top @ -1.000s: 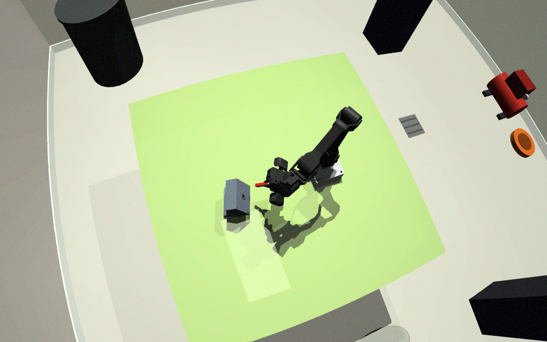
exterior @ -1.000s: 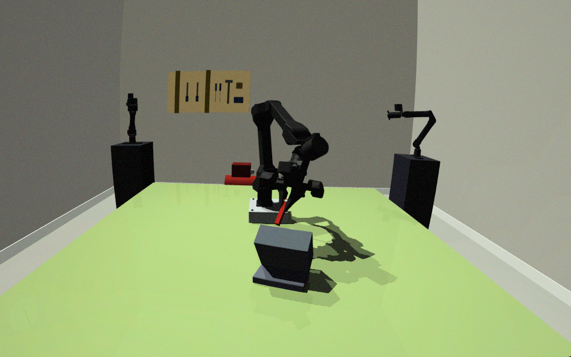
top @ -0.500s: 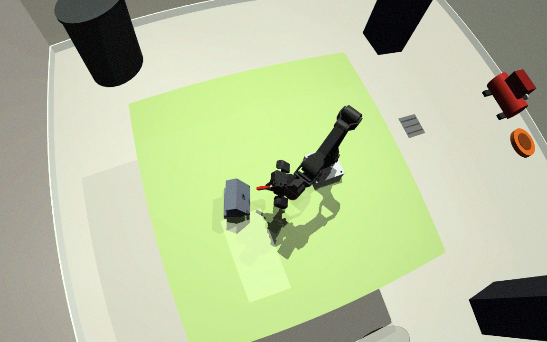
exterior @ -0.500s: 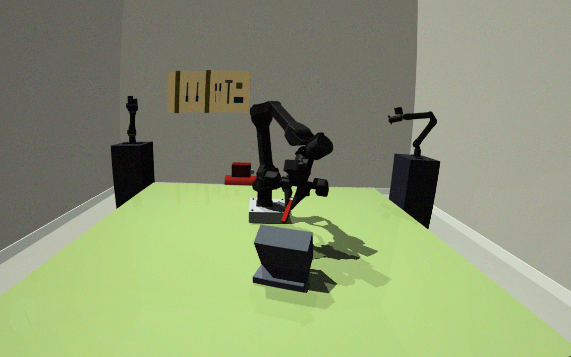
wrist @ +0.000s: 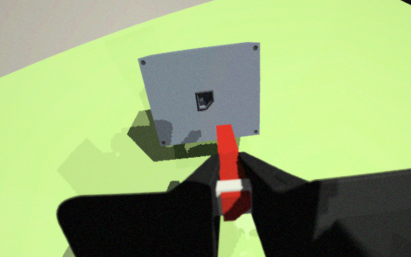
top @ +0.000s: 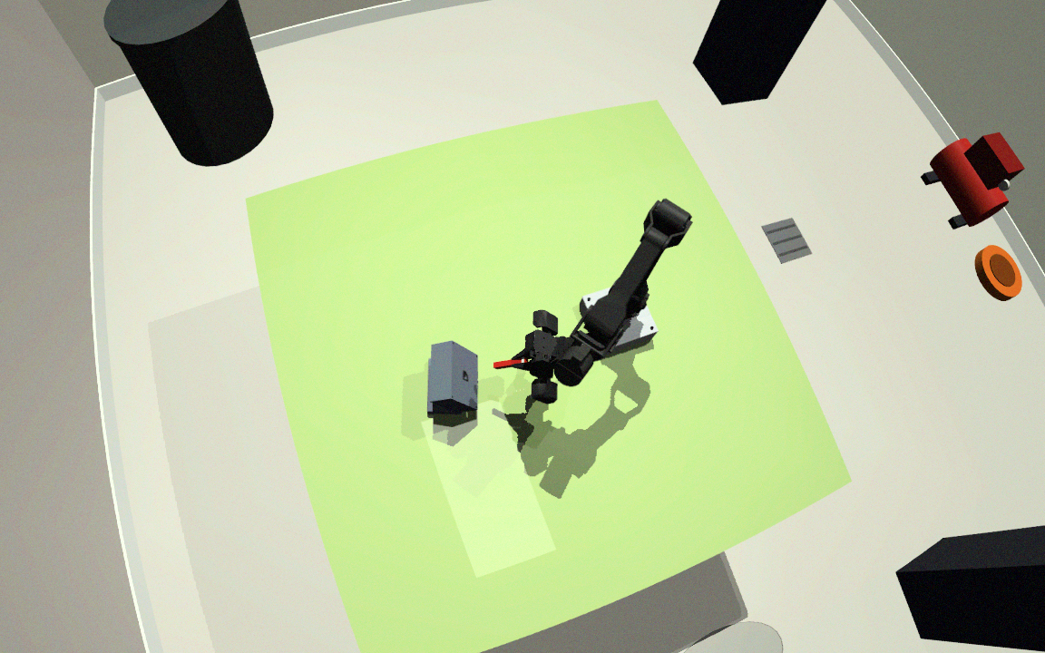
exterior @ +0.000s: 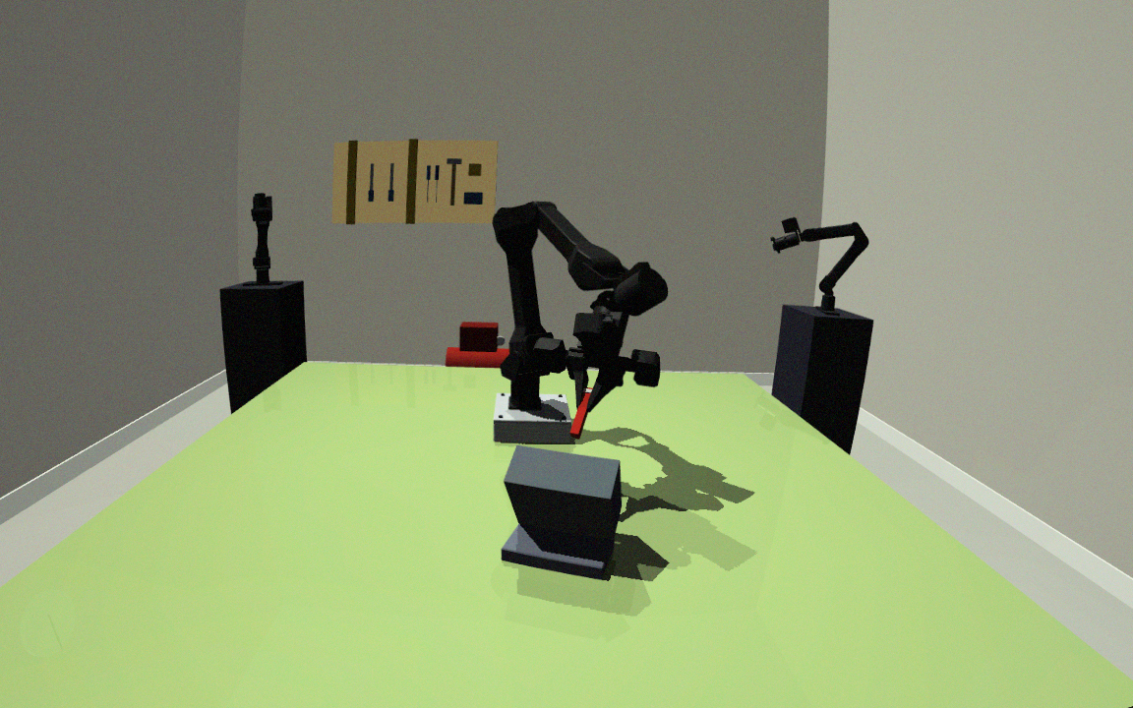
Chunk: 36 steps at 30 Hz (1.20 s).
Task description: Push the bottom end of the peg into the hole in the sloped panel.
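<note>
My gripper [wrist: 228, 160] [top: 528, 357] [exterior: 592, 384] is shut on the red peg [wrist: 226, 143] [top: 504, 363] [exterior: 581, 417], a flat-sided bar with a white band near its top end. The peg hangs in the air and points at the grey sloped panel [wrist: 177, 86] [top: 449, 369] [exterior: 562, 497]. The panel's hole [wrist: 204, 100] [top: 464, 375] has flat sides and one cut corner. In the wrist view the peg's free end lies below and a little right of the hole, over the panel's lower edge, apart from the panel.
The arm's grey base plate [top: 639, 328] [exterior: 528, 429] stands behind the panel on the green mat [top: 429, 227]. Black pillars [top: 193, 81] [exterior: 819, 370] stand at the table corners. A red device [top: 972, 174] and an orange ring [top: 997, 272] lie far right.
</note>
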Each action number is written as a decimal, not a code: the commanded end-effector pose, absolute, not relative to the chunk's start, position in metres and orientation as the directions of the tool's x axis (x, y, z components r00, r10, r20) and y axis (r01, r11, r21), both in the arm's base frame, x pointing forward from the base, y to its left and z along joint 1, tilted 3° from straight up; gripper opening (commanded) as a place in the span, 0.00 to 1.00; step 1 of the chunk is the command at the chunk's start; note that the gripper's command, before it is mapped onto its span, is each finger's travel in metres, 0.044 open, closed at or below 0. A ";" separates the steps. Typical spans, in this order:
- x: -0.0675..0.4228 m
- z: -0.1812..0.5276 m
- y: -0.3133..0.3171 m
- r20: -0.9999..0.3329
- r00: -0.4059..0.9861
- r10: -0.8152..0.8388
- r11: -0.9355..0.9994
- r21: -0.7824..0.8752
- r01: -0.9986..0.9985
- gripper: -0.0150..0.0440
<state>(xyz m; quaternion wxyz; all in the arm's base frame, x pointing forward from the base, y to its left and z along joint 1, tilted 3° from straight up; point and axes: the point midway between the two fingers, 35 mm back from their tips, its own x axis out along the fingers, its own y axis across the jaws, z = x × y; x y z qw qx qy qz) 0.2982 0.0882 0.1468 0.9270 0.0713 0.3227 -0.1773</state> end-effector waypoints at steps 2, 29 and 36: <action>0.298 0.146 0.087 -0.614 0.737 -0.285 0.926 0.022 0.376 0.25; 0.331 0.132 0.087 -0.573 0.777 -0.263 0.939 0.033 0.342 0.25; 0.334 0.130 0.086 -0.563 0.784 -0.264 0.940 0.033 0.340 0.25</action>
